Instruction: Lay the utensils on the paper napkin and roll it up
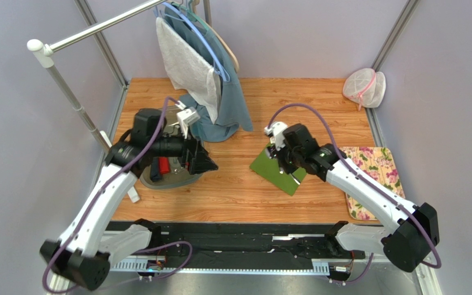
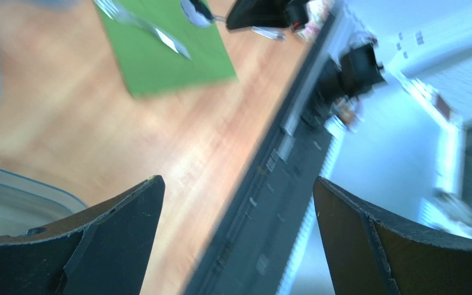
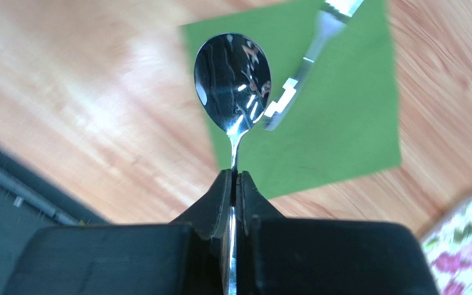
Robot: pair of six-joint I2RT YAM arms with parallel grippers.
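The right gripper is pinched tight on the thin handle of a polished steel spoon. The spoon's oval bowl is poised over the left edge of the paper napkin, a flat, matte green square on the wood-grain table. 1 steel fork lies on the napkin.

The left gripper is spread fully wide and holds nothing, just beside the clear plastic tub.

A flowered mat lies to the right of the napkin. A teal garment hangs beyond.
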